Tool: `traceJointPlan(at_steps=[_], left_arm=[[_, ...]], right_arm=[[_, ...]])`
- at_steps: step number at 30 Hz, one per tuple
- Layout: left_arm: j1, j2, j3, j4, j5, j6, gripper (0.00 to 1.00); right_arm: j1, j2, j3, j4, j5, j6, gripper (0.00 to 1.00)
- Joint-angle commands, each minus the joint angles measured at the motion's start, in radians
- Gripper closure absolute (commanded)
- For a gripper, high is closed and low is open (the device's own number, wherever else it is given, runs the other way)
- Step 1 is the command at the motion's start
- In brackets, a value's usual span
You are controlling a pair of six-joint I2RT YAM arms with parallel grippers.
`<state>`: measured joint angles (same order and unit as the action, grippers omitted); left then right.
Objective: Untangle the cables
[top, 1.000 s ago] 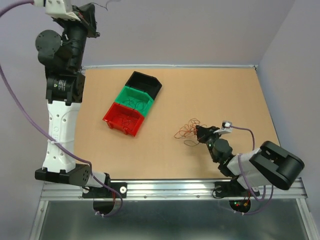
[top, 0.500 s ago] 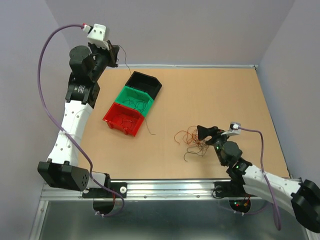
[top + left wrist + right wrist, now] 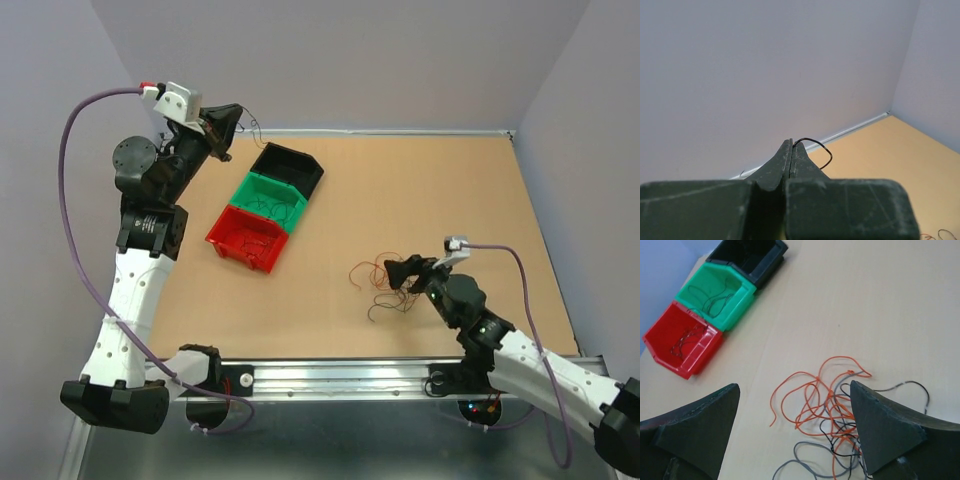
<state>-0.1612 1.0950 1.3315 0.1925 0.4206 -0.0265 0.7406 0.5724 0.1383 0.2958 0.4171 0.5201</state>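
The cables (image 3: pixel 382 282) lie as a loose bunch of orange, grey and black wires (image 3: pixel 832 412) on the tan table, right of centre. My right gripper (image 3: pixel 403 271) hovers just over the bunch, open, its two dark fingers (image 3: pixel 700 425) wide apart with nothing between them (image 3: pixel 794 385). My left gripper (image 3: pixel 228 124) is raised at the back left, near the black bin. It is shut (image 3: pixel 791 142) on one thin black wire (image 3: pixel 810 138), which loops out to the right of the fingertips.
Three small bins stand in a diagonal row left of centre: black (image 3: pixel 290 168), green (image 3: pixel 268 198) and red (image 3: pixel 248 236). Thin wires lie in the green (image 3: pixel 715 295) and red (image 3: pixel 682 340) bins. Grey walls close the table's back and sides.
My right gripper has opened over the bunch and drawn slightly back. My left arm has swung down from high at the back left toward the black bin, still pinching its wire.
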Motion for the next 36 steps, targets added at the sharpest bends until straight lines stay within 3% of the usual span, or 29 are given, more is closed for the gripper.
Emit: traceJointPlan(at_steps=[1, 6, 14, 22, 26, 30, 36], left_arm=[[0.005, -0.030, -0.040, 0.074, 0.087, -0.055, 1.00], [0.005, -0.115, -0.126, 0.065, 0.087, -0.046, 1.00], [0.006, -0.233, -0.275, 0.119, 0.049, -0.062, 1.00], [0.017, -0.247, -0.310, 0.119, -0.040, -0.059, 1.00], [0.025, -0.235, -0.334, 0.146, -0.117, -0.081, 1.00], [0.026, -0.192, -0.356, 0.182, -0.123, -0.096, 1.00], [0.026, -0.170, -0.364, 0.193, -0.117, -0.102, 1.00]], right_arm=[[0.002, 0.150, 0.174, 0.098, -0.213, -0.143, 0.05], [0.002, 0.377, 0.312, 0.213, -0.328, -0.228, 0.08], [0.003, 0.858, 0.658, 0.362, -0.757, -0.449, 0.10], [0.005, 1.082, 0.950, 0.431, -1.125, -0.511, 0.20], [0.005, 1.167, 1.008, 0.442, -1.305, -0.502, 0.23], [0.022, 1.238, 0.982, 0.557, -1.321, -0.471, 0.19], [0.023, 1.304, 1.008, 0.605, -1.003, -0.456, 0.21]])
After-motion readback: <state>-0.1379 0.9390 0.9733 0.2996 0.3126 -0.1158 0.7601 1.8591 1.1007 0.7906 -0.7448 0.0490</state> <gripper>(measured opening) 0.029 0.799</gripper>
